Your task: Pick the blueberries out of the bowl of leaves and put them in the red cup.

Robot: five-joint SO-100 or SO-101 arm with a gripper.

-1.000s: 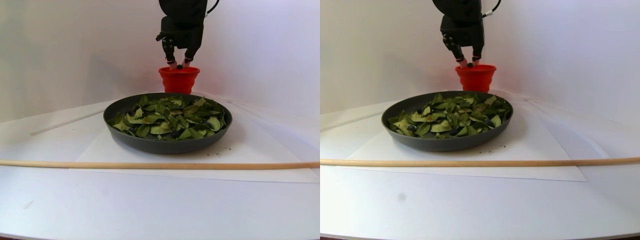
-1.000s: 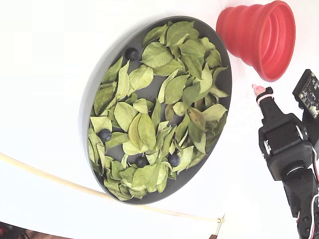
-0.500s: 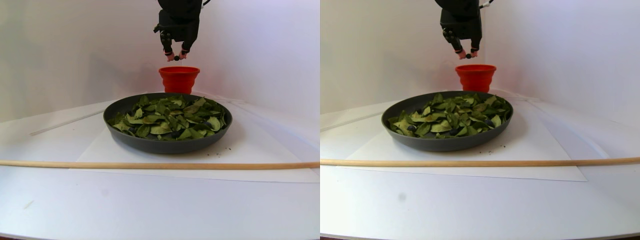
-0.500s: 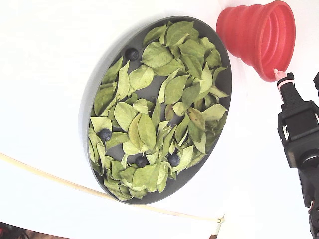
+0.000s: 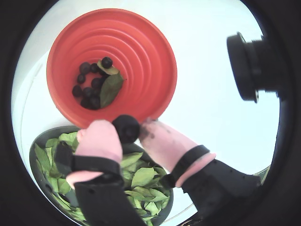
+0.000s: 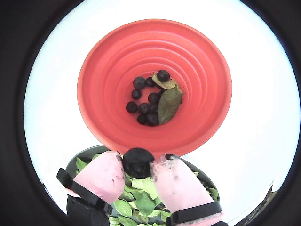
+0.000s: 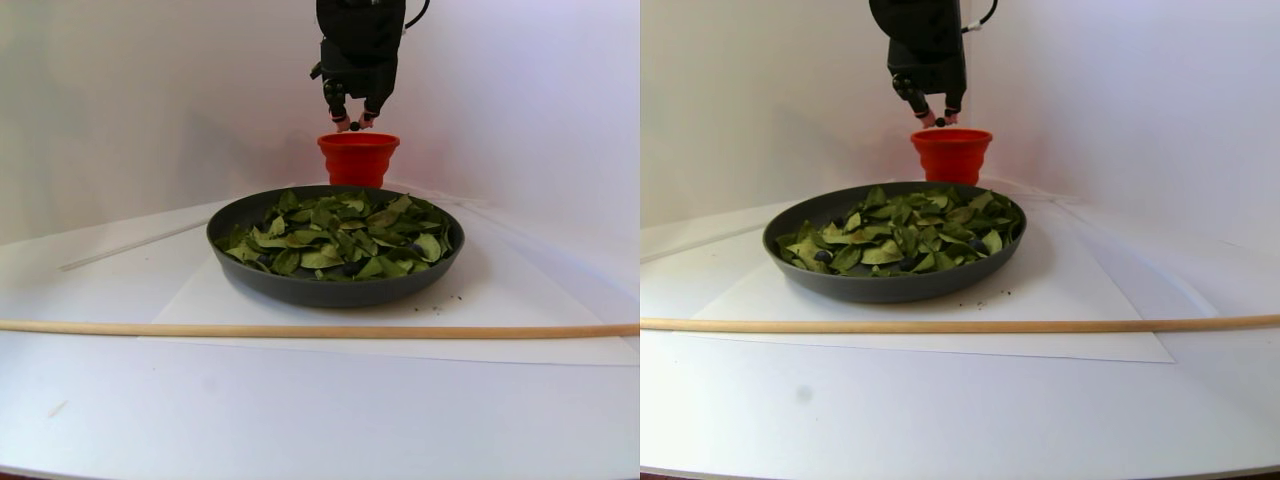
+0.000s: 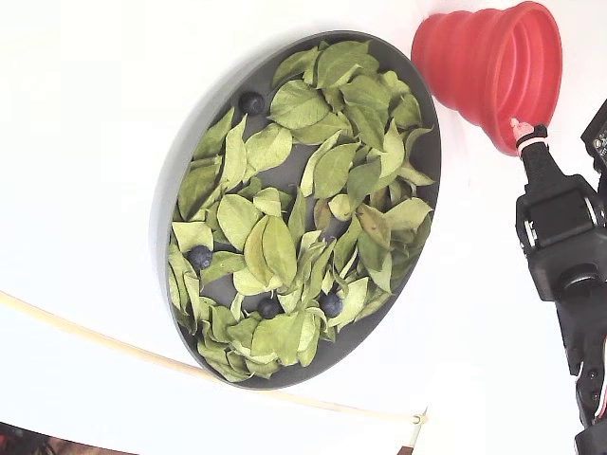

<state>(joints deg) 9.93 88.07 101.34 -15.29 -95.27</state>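
Note:
My gripper (image 6: 137, 165) is shut on one dark blueberry (image 6: 137, 161), pinched between pink fingertips (image 5: 101, 139) just above the near rim of the red cup (image 6: 197, 70). The stereo pair view shows the gripper (image 7: 354, 126) hanging just above the cup (image 7: 358, 160). Several blueberries (image 6: 146, 101) and a leaf (image 6: 168, 104) lie in the cup's bottom. The dark grey bowl (image 8: 166, 204) is heaped with green leaves (image 8: 285, 246), and a few blueberries (image 8: 199, 257) show among them. In the fixed view the gripper's tip (image 8: 520, 128) is at the cup's (image 8: 484, 66) edge.
A long wooden stick (image 7: 300, 330) lies across the table in front of the bowl (image 7: 330, 288). A white paper sheet (image 7: 480, 300) lies under the bowl. A white wall stands close behind the cup. A black camera module (image 5: 249, 66) sticks out beside the gripper.
The gripper, still holding the blueberry, rose away from the cup's rim, then came down a little; in the fixed view it moved from beside the cup to its edge.

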